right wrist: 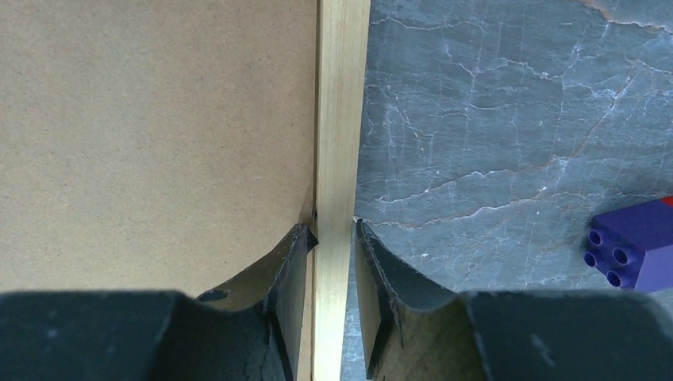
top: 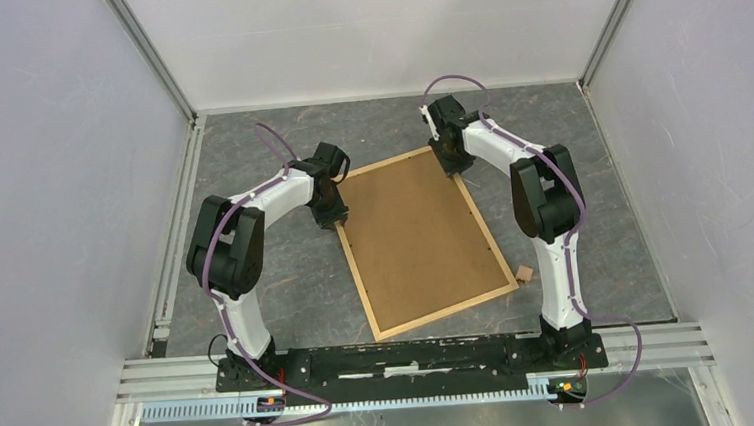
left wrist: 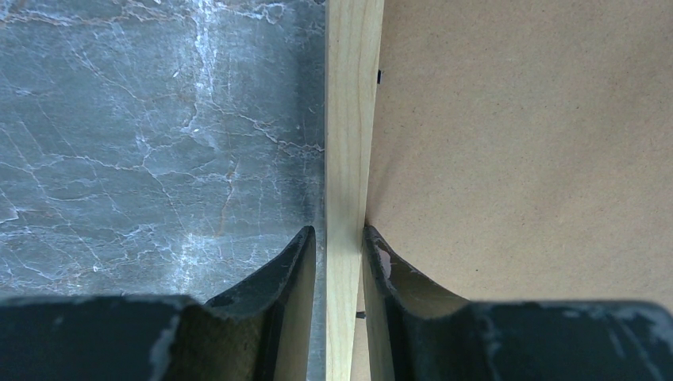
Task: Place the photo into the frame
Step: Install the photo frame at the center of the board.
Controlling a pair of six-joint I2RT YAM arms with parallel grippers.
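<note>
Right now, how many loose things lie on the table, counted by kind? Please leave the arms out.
frame: 1
purple brick: 1
small tan block: 1
Total: 3

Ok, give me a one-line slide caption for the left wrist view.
Left gripper open astride the frame rail, brown back panel on one side, grey table on the other.

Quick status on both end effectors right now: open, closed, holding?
Left end effector: part open around the frame's wooden rail, not holding it.
Right end effector: part open around the frame's rail too, not holding it.
</note>
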